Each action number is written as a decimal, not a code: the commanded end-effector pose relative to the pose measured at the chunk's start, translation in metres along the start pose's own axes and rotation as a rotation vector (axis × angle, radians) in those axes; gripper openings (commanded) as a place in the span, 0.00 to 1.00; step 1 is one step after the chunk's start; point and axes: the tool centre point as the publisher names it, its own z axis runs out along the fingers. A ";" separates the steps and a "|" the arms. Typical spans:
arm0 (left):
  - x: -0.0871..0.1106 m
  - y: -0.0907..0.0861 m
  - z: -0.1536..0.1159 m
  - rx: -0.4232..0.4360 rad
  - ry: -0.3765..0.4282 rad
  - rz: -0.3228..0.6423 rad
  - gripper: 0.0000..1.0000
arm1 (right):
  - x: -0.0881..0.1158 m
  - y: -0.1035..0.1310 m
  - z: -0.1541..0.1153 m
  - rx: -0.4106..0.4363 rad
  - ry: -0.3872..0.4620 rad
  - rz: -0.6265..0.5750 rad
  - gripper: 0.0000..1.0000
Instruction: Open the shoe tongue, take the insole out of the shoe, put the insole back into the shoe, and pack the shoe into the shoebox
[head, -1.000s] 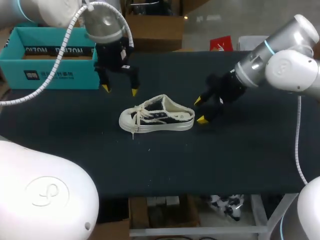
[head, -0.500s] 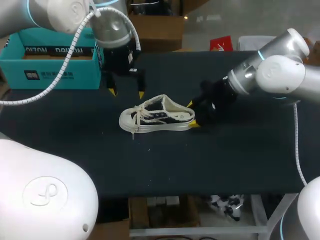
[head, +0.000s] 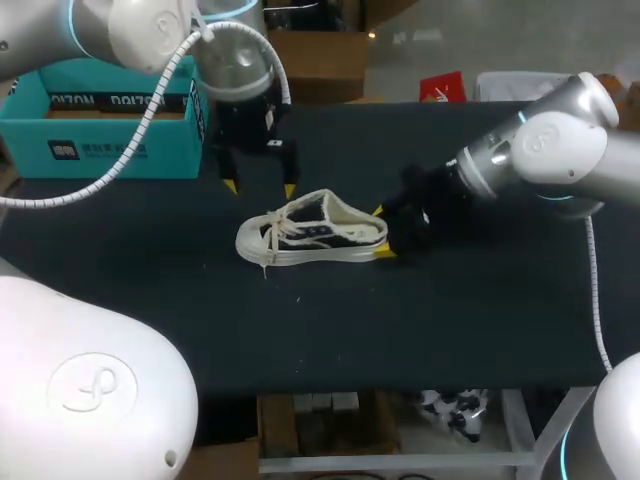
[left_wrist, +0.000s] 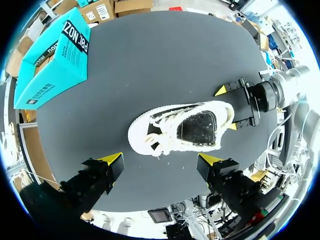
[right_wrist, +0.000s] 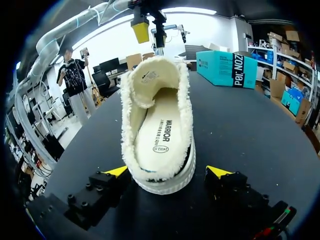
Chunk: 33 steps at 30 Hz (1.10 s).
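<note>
Advancing, the right pincer (head: 383, 232) now flanks the shoe (head: 310, 236).

The left arm (head: 130, 30) has glossy white and silver-grey rounded shells with a thin light-blue ring at a joint. A white ribbed cable (head: 40, 198) loops beside it. The right arm (head: 560, 150) has the same finish, a blue ring near the wrist and a thin white cable (head: 592, 290). The left gripper (head: 260, 187) and right gripper (head: 382, 232) have matte black bodies, blocky fingers with round screw heads, and yellow wedge tips. The near white base shell (head: 90, 380) bears an embossed circular emblem.
</note>
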 end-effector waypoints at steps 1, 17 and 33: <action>0.005 -0.004 0.006 -0.003 -0.013 -0.002 1.00 | 0.000 -0.003 0.008 -0.006 -0.004 0.001 1.00; 0.007 -0.002 0.009 -0.005 -0.012 0.006 1.00 | 0.009 0.000 0.015 -0.029 -0.006 -0.001 1.00; 0.011 0.002 0.016 -0.015 -0.020 0.013 1.00 | 0.000 0.011 0.033 -0.094 0.005 -0.036 1.00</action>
